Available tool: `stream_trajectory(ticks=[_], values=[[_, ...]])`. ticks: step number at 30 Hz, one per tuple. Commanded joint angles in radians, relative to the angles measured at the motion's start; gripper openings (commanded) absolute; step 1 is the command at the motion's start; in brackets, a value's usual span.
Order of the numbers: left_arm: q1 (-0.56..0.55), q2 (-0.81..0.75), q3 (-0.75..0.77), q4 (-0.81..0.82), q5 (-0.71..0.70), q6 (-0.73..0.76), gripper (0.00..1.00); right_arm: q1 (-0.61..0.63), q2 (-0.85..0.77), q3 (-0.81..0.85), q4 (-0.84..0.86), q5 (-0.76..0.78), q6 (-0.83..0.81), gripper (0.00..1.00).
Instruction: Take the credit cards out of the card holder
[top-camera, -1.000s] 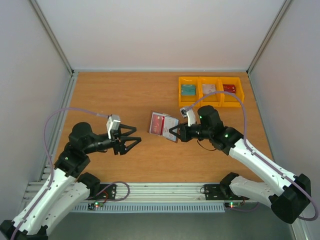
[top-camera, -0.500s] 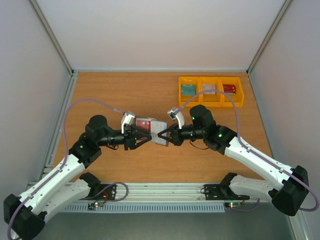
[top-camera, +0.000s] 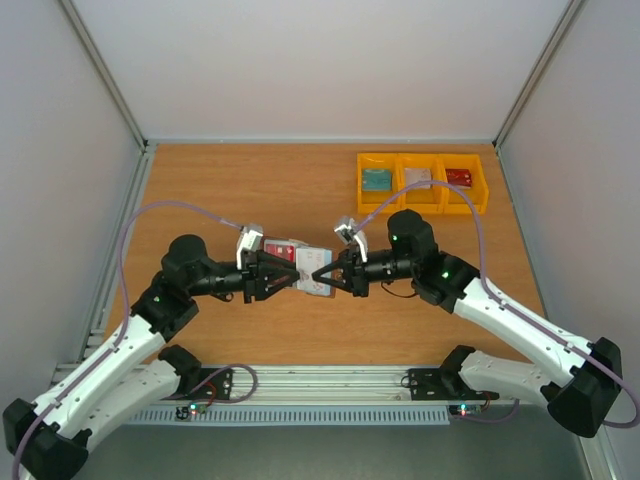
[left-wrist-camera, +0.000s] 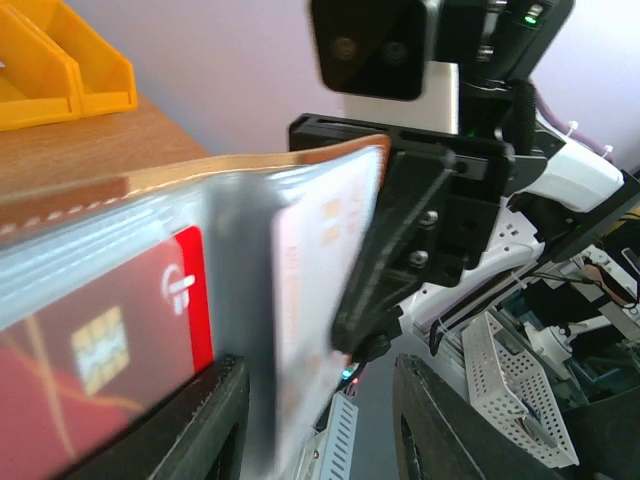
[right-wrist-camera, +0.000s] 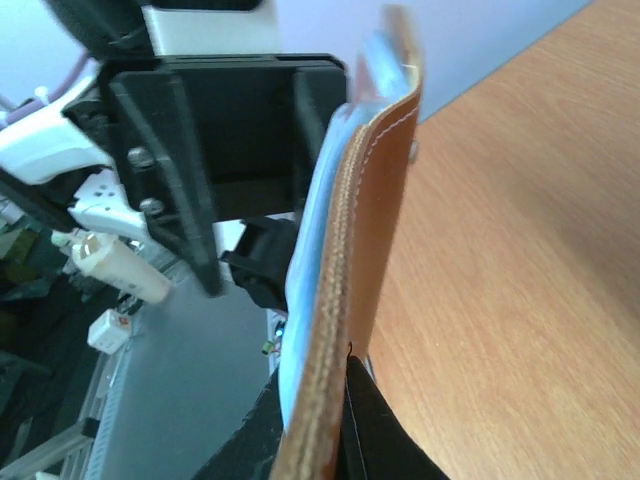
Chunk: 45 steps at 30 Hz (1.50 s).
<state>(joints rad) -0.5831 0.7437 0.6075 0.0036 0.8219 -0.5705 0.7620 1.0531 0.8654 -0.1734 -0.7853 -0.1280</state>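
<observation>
The card holder (top-camera: 306, 270), brown leather with blue-grey lining, is held open and off the table between both arms. My right gripper (top-camera: 324, 272) is shut on its right edge; the leather rim (right-wrist-camera: 372, 230) is pinched between the fingers (right-wrist-camera: 315, 430). My left gripper (top-camera: 284, 273) is open at its left side. In the left wrist view a red card (left-wrist-camera: 100, 330) and a whitish card (left-wrist-camera: 322, 260) sit in the pockets, and the whitish card's panel hangs between my open left fingers (left-wrist-camera: 320, 425). Whether either finger touches it cannot be told.
Three yellow bins (top-camera: 424, 182) stand at the back right, holding a teal, a grey and a red card. They also show in the left wrist view (left-wrist-camera: 60, 70). Grey walls enclose the wooden table (top-camera: 220, 190) on three sides.
My left arm has moved a little right towards the holder. My right gripper has carried the holder a little left and towards me.
</observation>
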Motion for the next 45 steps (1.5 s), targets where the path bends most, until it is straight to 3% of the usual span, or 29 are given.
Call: stream_trajectory(ticks=[1,6,10,17,20,24,26,31,36,39,45], values=[[0.026,-0.009,-0.025,-0.036,-0.030,-0.005,0.41,0.014,-0.075,0.025,0.053,-0.128,-0.074,0.01],[0.037,-0.009,-0.030,-0.015,-0.017,-0.003,0.41,0.014,-0.083,0.041,0.009,-0.147,-0.092,0.01],[0.018,0.002,-0.033,0.072,0.023,0.010,0.40,0.014,-0.052,0.025,0.084,-0.172,-0.043,0.01],[-0.040,0.033,-0.027,0.143,0.063,-0.005,0.20,0.014,-0.004,0.040,0.138,-0.176,-0.043,0.01],[-0.041,0.027,-0.027,0.156,0.059,0.000,0.02,0.014,-0.007,0.041,0.121,-0.177,-0.054,0.01],[-0.038,0.007,-0.016,0.090,0.047,0.006,0.00,0.011,-0.041,0.039,0.046,-0.147,-0.110,0.02],[-0.033,-0.005,-0.018,0.063,0.038,0.007,0.00,0.004,-0.065,0.033,-0.007,-0.114,-0.139,0.05],[-0.031,-0.010,-0.037,0.075,0.006,-0.007,0.00,-0.006,-0.036,0.041,-0.025,-0.156,-0.093,0.26],[-0.030,-0.012,-0.033,0.078,0.017,-0.011,0.00,-0.007,-0.054,0.030,-0.022,-0.165,-0.083,0.30],[-0.028,-0.024,-0.034,0.067,0.021,-0.006,0.00,-0.022,-0.078,0.019,-0.041,-0.149,-0.084,0.27],[-0.020,-0.035,-0.051,0.078,0.024,-0.008,0.00,-0.040,-0.088,0.015,-0.047,-0.161,-0.071,0.06]])
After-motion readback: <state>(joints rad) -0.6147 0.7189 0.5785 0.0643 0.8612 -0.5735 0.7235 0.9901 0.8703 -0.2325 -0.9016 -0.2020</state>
